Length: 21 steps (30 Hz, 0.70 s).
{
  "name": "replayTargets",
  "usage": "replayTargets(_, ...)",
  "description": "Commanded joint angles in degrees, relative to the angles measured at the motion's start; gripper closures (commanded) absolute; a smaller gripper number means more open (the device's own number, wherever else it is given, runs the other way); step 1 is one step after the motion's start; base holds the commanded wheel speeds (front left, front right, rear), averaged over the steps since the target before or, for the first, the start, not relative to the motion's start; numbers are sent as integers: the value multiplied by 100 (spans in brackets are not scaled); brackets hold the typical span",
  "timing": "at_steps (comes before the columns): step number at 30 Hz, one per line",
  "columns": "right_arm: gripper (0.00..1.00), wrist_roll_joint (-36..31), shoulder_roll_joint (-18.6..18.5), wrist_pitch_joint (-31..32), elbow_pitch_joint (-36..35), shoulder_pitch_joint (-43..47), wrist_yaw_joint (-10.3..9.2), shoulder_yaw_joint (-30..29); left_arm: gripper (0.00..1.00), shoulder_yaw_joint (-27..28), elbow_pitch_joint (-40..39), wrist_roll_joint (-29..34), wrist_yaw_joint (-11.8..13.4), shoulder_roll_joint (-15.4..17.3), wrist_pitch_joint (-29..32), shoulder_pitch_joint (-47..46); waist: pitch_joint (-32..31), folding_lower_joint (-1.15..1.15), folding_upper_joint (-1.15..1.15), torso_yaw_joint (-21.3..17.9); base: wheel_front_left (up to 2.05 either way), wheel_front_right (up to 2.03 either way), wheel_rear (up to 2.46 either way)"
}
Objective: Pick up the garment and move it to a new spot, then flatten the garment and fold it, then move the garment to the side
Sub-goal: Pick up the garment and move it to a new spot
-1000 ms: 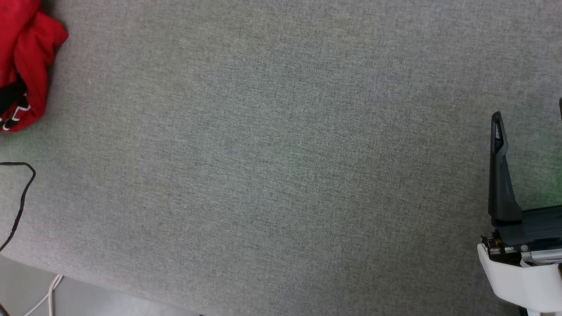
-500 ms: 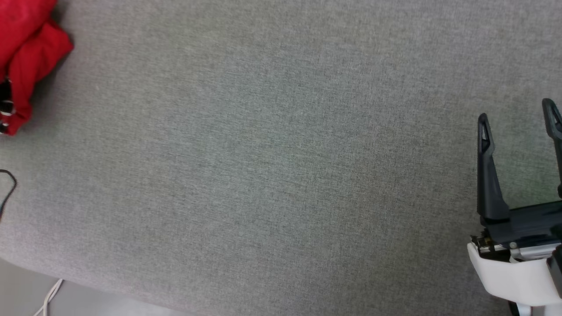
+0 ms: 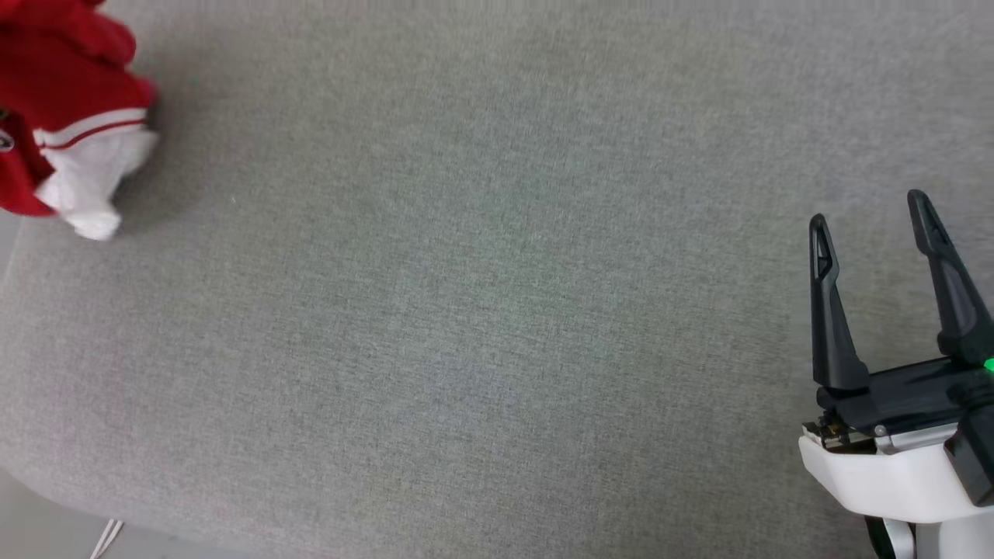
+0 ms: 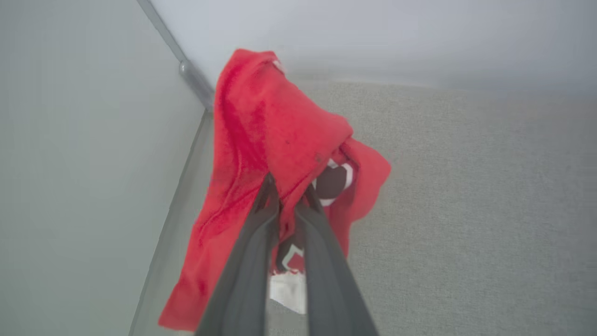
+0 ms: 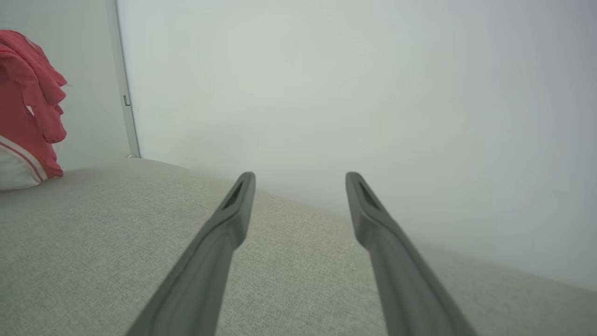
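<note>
The garment (image 3: 66, 85) is a bunched red jersey with a white, red-striped sleeve hanging low, at the head view's upper left over the grey table (image 3: 497, 310). In the left wrist view my left gripper (image 4: 287, 189) is shut on a fold of the garment (image 4: 275, 126), which drapes off the fingers with a black-and-white print showing. The right wrist view catches the garment (image 5: 28, 107) hanging at far left. My right gripper (image 3: 866, 213) stands open at the lower right of the table with nothing between its fingers; its open fingers (image 5: 233, 210) point across the table.
A pale wall (image 5: 326, 84) rises behind the table, with a thin metal strip (image 5: 123, 79) running up it near the garment. The table's front-left edge (image 3: 46, 505) curves off to floor, where a white cable (image 3: 105, 539) lies.
The garment has risen and a white sleeve now hangs below it. The head view has shifted, bringing both right fingers into view; the black cable at left has slipped out of view.
</note>
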Motion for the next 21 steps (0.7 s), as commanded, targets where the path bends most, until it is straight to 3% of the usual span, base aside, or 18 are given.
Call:
replayTargets(1,0,96,5,-12,55,37,-2,18,100,-113,-202,83,0,44,54,-208,-253,1,0,-101,0,0,0)
replayTargets(10,0,443,6,-12,234,137,-2,3,100,-779,-1197,434,0,-167,359,-1118,-741,1,0,-446,0,0,0)
replayTargets(21,0,776,7,-12,336,164,-2,-97,100,-1748,-2152,570,-1,-929,630,-1857,-1071,1,0,-1256,0,0,0)
